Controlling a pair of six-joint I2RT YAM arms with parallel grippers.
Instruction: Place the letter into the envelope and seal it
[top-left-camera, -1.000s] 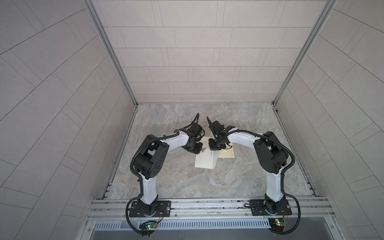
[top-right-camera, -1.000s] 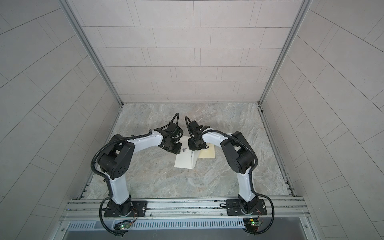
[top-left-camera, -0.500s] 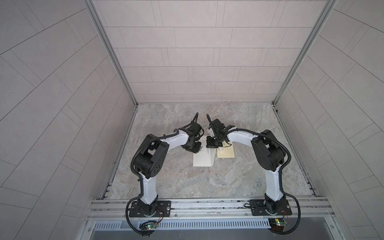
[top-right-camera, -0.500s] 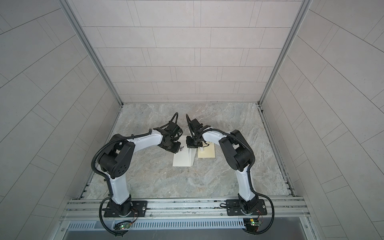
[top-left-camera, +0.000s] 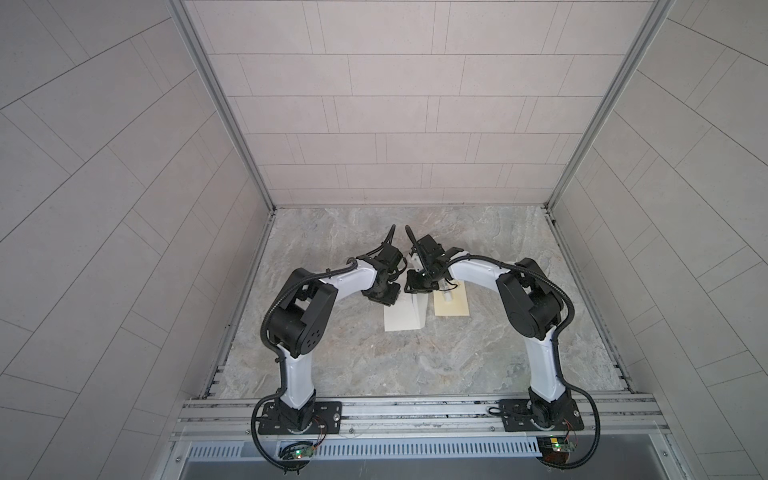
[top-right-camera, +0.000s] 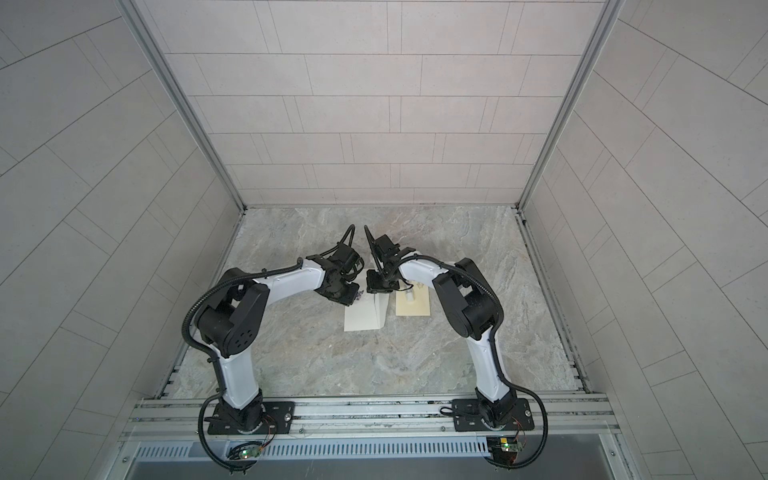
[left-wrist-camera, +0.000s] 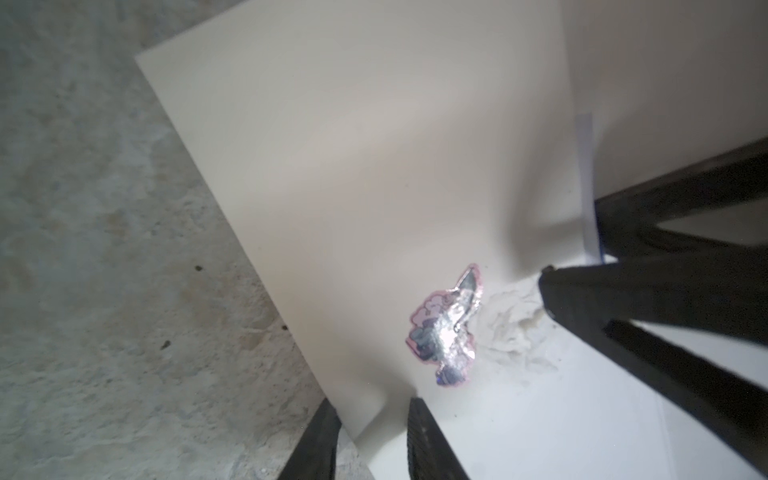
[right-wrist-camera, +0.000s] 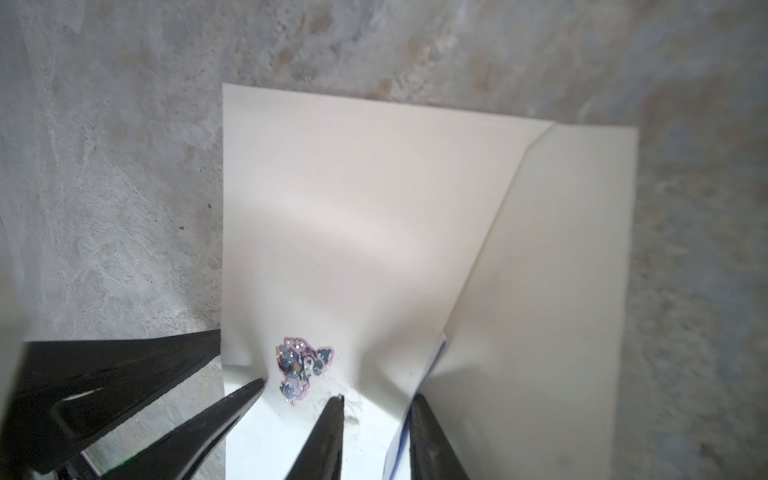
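Observation:
The white envelope (top-left-camera: 405, 316) lies on the marble floor in both top views, its far end raised between my two grippers. A shiny pink sticker (left-wrist-camera: 446, 328) sits on it near a torn, rough patch (left-wrist-camera: 513, 324). My left gripper (left-wrist-camera: 372, 405) is open at the envelope's left edge, which lies between its fingers. Beside it, my right gripper (right-wrist-camera: 376, 399) is open and straddles the flap's edge. The letter shows only as a thin blue-edged sheet (right-wrist-camera: 419, 382) inside that edge.
A tan card (top-left-camera: 451, 305) with a small white lump on it lies flat just right of the envelope (top-right-camera: 365, 316). Walls close in the marble floor (top-left-camera: 374, 365) on three sides. A metal rail (top-left-camera: 415, 409) with both arm bases runs along the front.
The envelope has swung from slanted to square with the front rail. The right gripper's jaws have spread apart. The left gripper has stayed at the envelope's left edge.

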